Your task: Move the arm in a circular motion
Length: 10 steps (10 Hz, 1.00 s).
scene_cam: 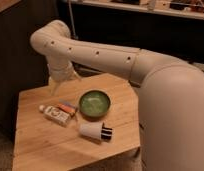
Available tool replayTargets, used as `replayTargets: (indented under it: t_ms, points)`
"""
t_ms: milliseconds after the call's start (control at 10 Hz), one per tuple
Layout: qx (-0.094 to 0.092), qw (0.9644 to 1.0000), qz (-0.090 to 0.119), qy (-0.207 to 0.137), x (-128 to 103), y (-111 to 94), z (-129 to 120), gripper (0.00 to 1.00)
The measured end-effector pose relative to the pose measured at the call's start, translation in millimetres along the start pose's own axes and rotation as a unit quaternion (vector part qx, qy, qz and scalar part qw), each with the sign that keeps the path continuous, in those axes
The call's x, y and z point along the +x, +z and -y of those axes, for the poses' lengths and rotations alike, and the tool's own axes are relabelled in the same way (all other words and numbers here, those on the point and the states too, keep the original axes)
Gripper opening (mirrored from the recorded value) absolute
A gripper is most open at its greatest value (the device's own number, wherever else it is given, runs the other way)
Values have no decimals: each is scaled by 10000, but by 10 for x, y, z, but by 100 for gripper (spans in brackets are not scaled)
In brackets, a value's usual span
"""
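The arm (pixel 110 57) is thick, glossy and white with small dark dots. It reaches from the lower right across the view to a bend at the upper left (pixel 51 37), then turns down. Its yellowish-tan gripper (pixel 56 85) hangs over the far left corner of the wooden table (pixel 50 150), well above the surface and holding nothing I can see. The arm's big base segment (pixel 175 120) fills the right side and hides the table's right edge.
On the table lie a green bowl (pixel 95 104), a small white cylinder with a black end (pixel 93 131) on its side, a white tube (pixel 54 115) and a small orange item (pixel 68 107). A dark cabinet (pixel 20 55) stands at the left, with shelving behind.
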Motion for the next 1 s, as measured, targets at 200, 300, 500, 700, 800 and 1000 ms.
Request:
replayTargets:
  t_ms: [200, 300, 500, 700, 800, 1000]
  points:
    - [-124, 9987, -24, 503, -227, -108, -577, 80]
    - [-205, 9967, -48, 788, -407, -194, -890, 80]
    - [-295, 9932, -119, 1118, -642, -312, -1234, 80]
    - [-395, 9873, -187, 1528, -1020, -443, -1632, 80]
    - [-443, 9840, -198, 1715, -1213, -489, -1801, 80]
    - [-521, 9762, -136, 2101, -1651, -518, -2117, 80]
